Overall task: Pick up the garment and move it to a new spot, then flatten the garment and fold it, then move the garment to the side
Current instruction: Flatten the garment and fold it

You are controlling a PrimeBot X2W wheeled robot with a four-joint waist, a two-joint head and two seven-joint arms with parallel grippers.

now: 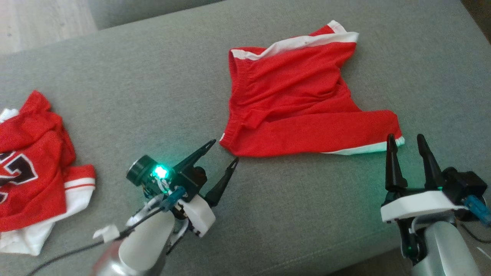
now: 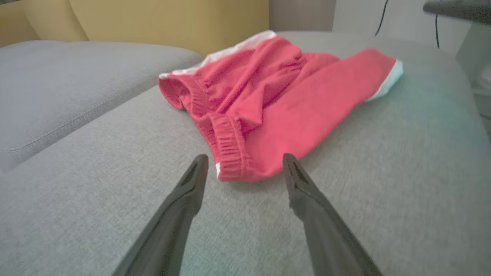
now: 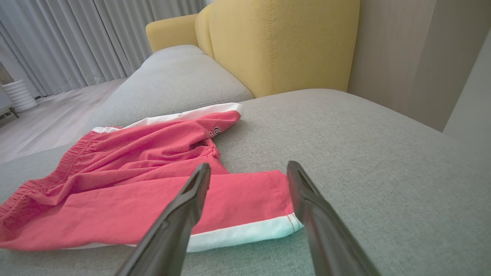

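- Lying on the grey sofa seat (image 1: 153, 76), the red shorts (image 1: 291, 99) with white trim sit ahead of the robot, towards its right.
- Waistband faces the robot's left and both legs point right, so the long axis runs left to right.
- Left gripper (image 1: 224, 150) has its fingers spread wide and holds nothing, with its tips just beside the near waistband corner.
- Right gripper (image 1: 405, 136) is likewise wide and empty, at the near leg's white hem.
- Count: two garments, made up of one pair of shorts and one crumpled red-and-white jersey (image 1: 34, 153) lying well apart at the far left, and two grippers.
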